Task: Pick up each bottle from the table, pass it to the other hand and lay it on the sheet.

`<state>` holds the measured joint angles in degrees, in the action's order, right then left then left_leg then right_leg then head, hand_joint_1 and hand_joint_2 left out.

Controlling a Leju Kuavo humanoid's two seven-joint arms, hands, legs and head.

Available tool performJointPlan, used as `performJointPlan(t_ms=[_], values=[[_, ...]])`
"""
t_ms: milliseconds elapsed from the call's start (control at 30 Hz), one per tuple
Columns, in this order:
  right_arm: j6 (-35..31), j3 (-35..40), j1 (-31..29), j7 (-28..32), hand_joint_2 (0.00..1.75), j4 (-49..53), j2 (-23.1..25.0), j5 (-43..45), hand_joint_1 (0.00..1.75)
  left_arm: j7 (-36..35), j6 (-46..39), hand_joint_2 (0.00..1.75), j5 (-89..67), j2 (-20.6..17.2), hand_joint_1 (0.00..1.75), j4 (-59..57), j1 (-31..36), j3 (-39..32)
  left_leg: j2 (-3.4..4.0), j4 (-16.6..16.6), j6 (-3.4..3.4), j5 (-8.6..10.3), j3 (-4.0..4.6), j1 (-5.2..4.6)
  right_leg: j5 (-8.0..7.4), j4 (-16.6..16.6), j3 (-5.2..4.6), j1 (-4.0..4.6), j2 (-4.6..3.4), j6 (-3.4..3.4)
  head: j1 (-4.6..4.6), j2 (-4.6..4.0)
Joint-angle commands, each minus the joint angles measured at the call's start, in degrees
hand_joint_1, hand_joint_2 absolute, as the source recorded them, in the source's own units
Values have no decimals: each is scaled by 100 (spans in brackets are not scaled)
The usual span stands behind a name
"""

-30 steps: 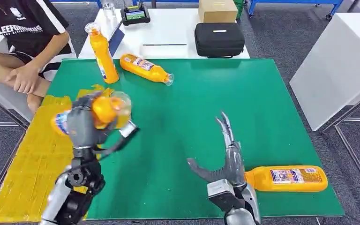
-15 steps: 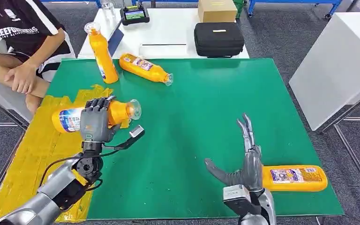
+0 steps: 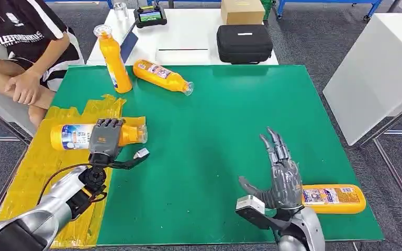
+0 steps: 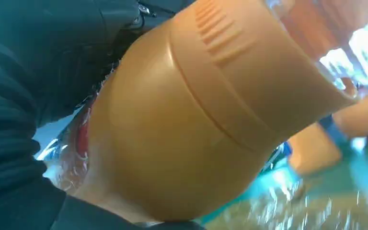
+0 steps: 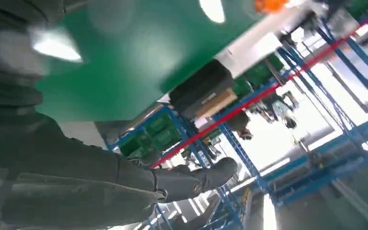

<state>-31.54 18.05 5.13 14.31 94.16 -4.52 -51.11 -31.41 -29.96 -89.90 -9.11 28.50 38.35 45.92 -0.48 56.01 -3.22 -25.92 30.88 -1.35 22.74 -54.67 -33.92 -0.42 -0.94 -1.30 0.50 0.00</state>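
**Bottle nearly down on the yellow sheet, right hand heading for the next one**

Since a second ago your left hand (image 3: pixel 104 140) has swung the orange bottle (image 3: pixel 73 136) down from mid-air and now holds it on its side just above the yellow sheet (image 3: pixel 42 178), cap end toward the green mat (image 3: pixel 225 136). The fingers are still wrapped over the bottle's shoulder, so you have not let go yet. The left wrist view shows the ribbed orange shoulder pressed right against the palm.

Your right hand (image 3: pixel 282 178) has drifted toward the mat's near right corner. It hangs with fingers spread and nothing in it, just beside the lying bottle (image 3: pixel 332 198) there, partly covering its neck end.

Two more bottles wait at the far left of the mat: one upright (image 3: pixel 113 60), one on its side (image 3: pixel 162 76). A seated person (image 3: pixel 26 47) is near that corner.

These look like full plastic bottles, so expect some weight, stiff walls and a smooth label film that may slip. A lying bottle will likely roll when nudged. Take the next one around the middle of the body, fingers across its length rather than at the tapering neck.
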Motion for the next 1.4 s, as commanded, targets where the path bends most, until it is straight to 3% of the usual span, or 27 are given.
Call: performJointPlan(t_ms=[33,167,267,533,600,733,867,1033,1133,1400], values=[[585,-403,-12,-301,175,175,268,-437,0,152,119,175,-6,355,0,-863,219,-632,-2,8,24,-11,-10,10,10,-3,15,9,13,3,0,0],[1131,-517,14,-538,175,315,337,-920,0,478,-130,175,59,390,0,-755,36,-1298,-3,3,18,-7,-10,7,7,1,13,6,9,2,-2,0],[1591,-673,255,-652,175,669,229,-1279,0,1466,-517,175,817,603,0,-622,-113,-2204,-4,4,27,-15,-20,11,15,0,25,9,14,4,-2,0],[1710,-722,314,-656,175,762,221,-1334,0,1640,-569,175,902,652,0,-573,-142,-2366,0,6,25,-14,-17,9,12,-1,21,8,10,3,0,0],[2104,-795,486,-781,175,1042,-30,-1702,0,2637,-705,175,1614,895,0,-407,-206,-3056,-11,1,15,-4,-5,3,6,2,11,2,17,1,-2,0],[2642,-1052,880,-409,175,1338,-813,-1220,0,3851,-823,175,2574,1216,0,198,-482,-3752,-37,4,15,-6,-7,3,15,3,18,3,43,-2,0,0],[2903,-1738,1229,0,175,1335,-1447,-743,0,5096,-180,175,4136,1455,0,1453,-1053,-4153,-32,6,13,-14,-12,2,17,6,27,2,42,-7,0,0],[3579,-2905,1661,334,175,1298,-1381,-383,0,5219,391,175,5185,1371,0,3054,-1769,-4037,-24,3,6,-11,-3,-20,13,5,11,-21,34,-4,0,0],[3808,-3293,1544,366,175,892,-1297,-481,0,5335,476,175,5473,1365,0,3373,-1919,-4039,-13,4,3,-17,-5,-17,10,8,10,-16,26,-2,0,0],[3905,-3578,1494,324,175,692,-1145,-747,0,5492,515,175,5750,1395,0,3544,-2029,-4064,-8,3,8,-22,-15,-7,9,14,21,-6,24,1,2,0]])
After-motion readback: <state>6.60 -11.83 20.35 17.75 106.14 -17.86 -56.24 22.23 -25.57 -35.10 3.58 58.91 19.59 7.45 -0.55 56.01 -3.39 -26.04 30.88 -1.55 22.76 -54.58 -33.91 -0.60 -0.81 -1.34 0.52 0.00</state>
